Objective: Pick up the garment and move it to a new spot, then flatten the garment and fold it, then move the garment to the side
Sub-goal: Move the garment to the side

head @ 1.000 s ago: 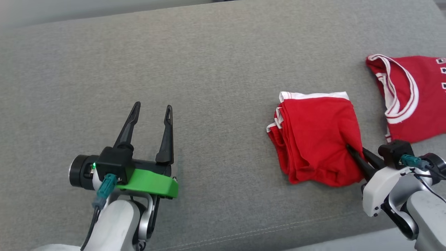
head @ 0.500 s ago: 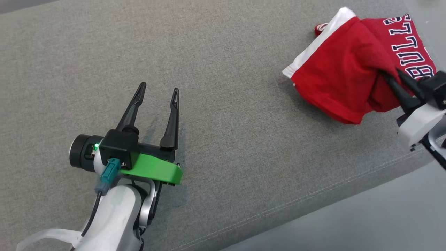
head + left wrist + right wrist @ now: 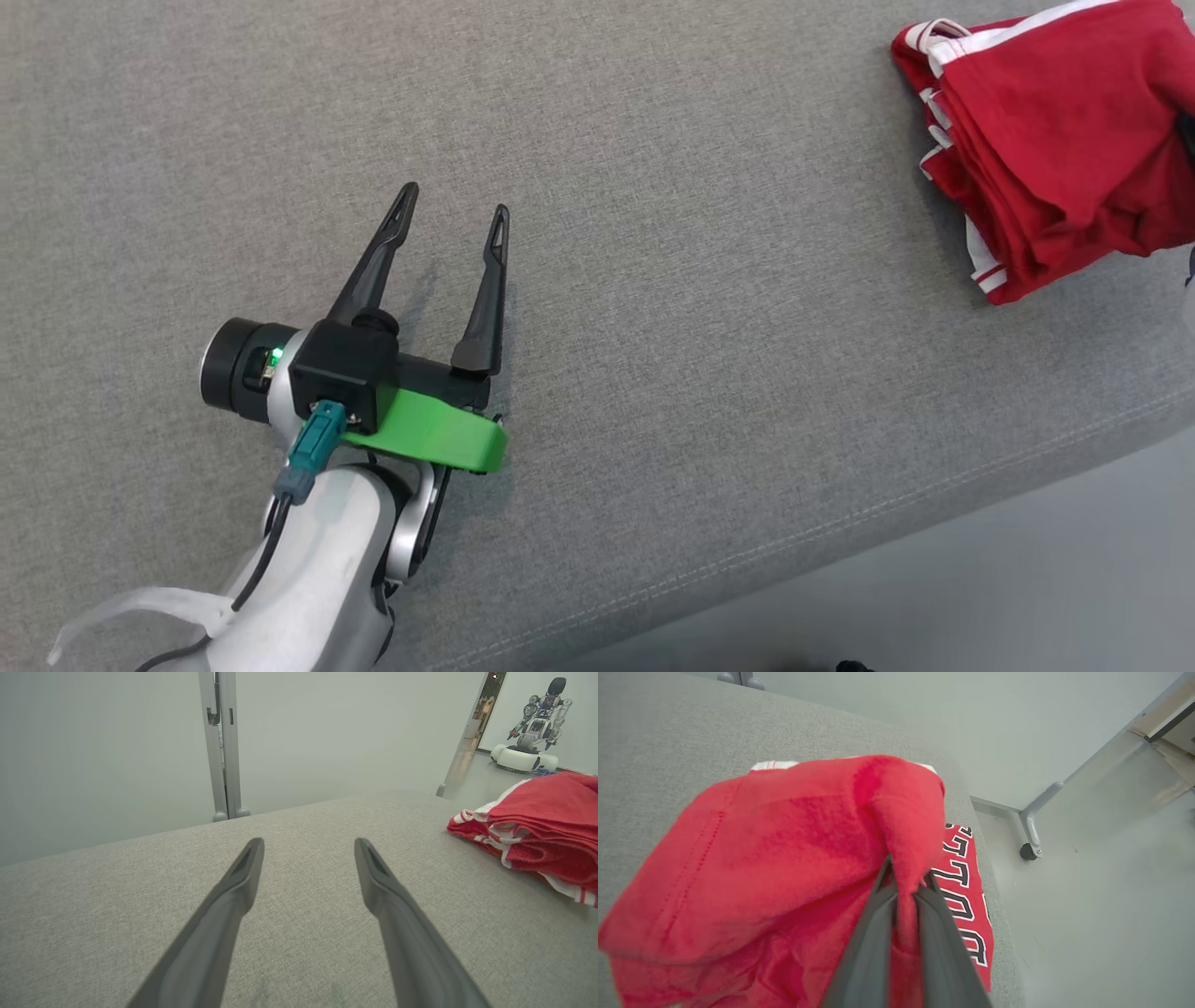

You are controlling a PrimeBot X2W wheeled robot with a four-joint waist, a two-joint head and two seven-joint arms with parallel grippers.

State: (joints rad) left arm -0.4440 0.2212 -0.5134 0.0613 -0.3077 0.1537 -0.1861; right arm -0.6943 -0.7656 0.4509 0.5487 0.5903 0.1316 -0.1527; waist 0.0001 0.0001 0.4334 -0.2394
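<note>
Shows a left gripper (image 3: 455,198) with two long dark tapered fingers (image 3: 373,271), black housing (image 3: 345,373), green bracket (image 3: 429,441), teal plug (image 3: 313,448) on a black cable (image 3: 268,553), small green light (image 3: 276,356) and white forearm (image 3: 327,569).

We can read one piece of lettering (image 3: 959,903): dark block capitals with white outlines, printed on a red cloth (image 3: 978,975) that lies flat at the right end of the grey surface (image 3: 668,742). The letters run in a row, turned sideways to us. We make out what look like a U and two Ls. The next letter is partly covered by the red garment (image 3: 784,858) lying over the cloth, so we cannot read the whole word.
</note>
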